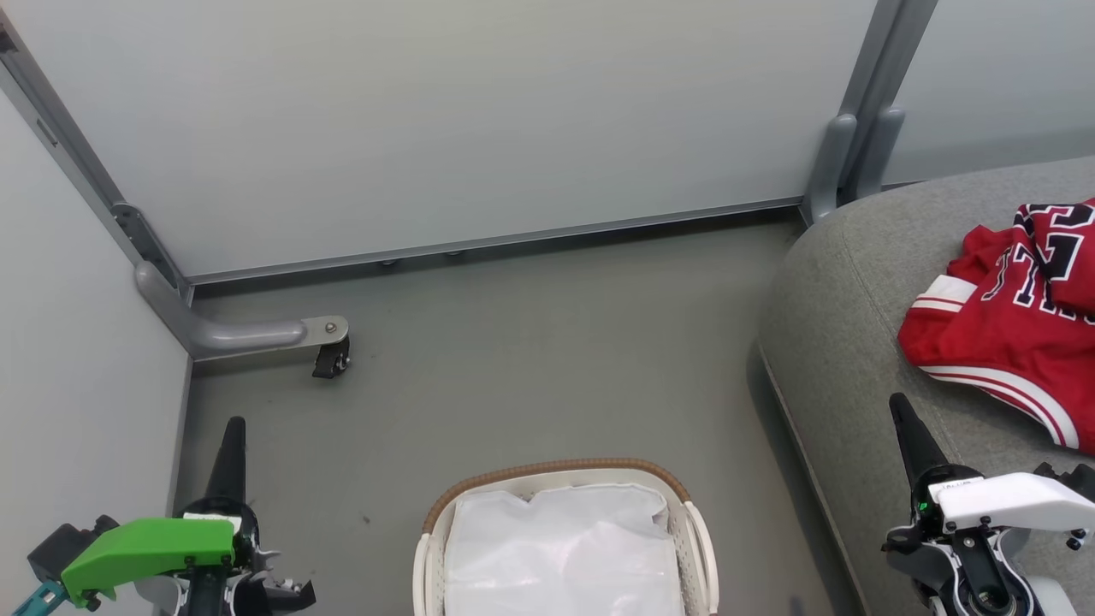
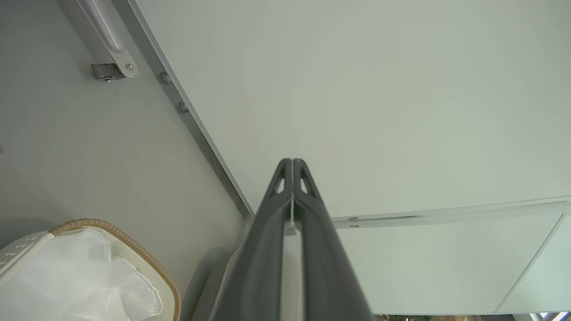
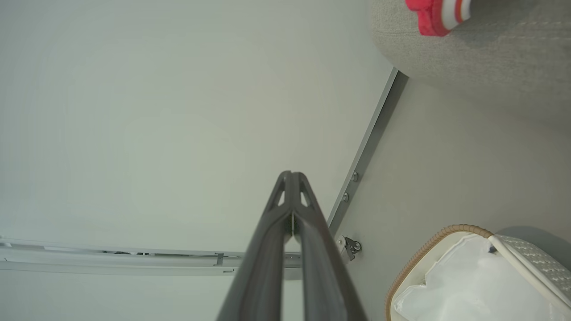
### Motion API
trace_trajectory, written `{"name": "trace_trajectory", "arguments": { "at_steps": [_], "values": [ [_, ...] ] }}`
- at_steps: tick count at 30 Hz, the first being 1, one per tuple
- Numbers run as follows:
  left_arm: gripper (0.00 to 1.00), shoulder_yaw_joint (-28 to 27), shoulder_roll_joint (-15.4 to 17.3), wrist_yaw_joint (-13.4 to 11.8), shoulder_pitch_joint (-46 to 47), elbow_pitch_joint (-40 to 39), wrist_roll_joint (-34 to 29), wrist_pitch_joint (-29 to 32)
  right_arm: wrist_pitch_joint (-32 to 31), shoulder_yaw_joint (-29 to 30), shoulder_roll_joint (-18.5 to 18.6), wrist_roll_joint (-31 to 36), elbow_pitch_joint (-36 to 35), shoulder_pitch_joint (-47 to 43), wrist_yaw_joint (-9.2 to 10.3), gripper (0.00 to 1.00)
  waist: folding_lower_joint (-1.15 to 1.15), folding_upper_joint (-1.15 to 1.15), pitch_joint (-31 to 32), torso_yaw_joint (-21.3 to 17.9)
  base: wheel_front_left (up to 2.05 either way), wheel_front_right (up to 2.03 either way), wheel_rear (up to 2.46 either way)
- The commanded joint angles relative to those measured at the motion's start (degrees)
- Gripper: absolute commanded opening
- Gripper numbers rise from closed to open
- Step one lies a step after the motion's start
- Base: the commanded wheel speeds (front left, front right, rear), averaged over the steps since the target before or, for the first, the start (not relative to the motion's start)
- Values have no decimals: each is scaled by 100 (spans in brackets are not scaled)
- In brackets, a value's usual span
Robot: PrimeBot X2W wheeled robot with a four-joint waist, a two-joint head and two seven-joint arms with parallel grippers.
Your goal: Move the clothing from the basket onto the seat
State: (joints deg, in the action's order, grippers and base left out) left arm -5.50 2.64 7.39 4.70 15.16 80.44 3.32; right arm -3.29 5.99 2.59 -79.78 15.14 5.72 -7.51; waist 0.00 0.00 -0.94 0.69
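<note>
Red jersey is on the grey upholstered seat, far right of the head view. It lies crumpled, with black-and-white block lettering facing up and a striped white hem along its lower edge. It runs off the right edge of the frame.

Bottom centre, the oval white basket stands on the grey floor, just left of the seat's rounded corner. Its brown woven rim curves across the top and the white cloth lining is bunched inside.

Lower left, the left gripper under its green wrist cover points up the frame over the floor. Its two dark fingers are pressed together with nothing between them. The left wrist view confirms it: the tips meet against the pale partition panel.

Lower right, the right gripper, with a white wrist cover, sits over the seat's front edge, near the jersey's hem but apart from it. Its fingers are closed flat on each other and hold nothing. In the right wrist view a red-and-white edge of the jersey shows at the top of the frame.

A small black caster sits on the floor at middle left, under a grey partition foot.
</note>
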Motion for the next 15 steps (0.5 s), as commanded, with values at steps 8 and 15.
{"name": "trace_trajectory", "arguments": {
  "at_steps": [8,15],
  "values": [
    [0,-55,44,15,143,-69,443,117,-128,30,38,-455,-73,74,3,0,0,0,22,-20,0,0,0],
    [0,-78,45,16,147,-90,706,195,-202,43,41,-741,-90,72,3,0,0,0,39,-35,0,0,0]
  ]
}}
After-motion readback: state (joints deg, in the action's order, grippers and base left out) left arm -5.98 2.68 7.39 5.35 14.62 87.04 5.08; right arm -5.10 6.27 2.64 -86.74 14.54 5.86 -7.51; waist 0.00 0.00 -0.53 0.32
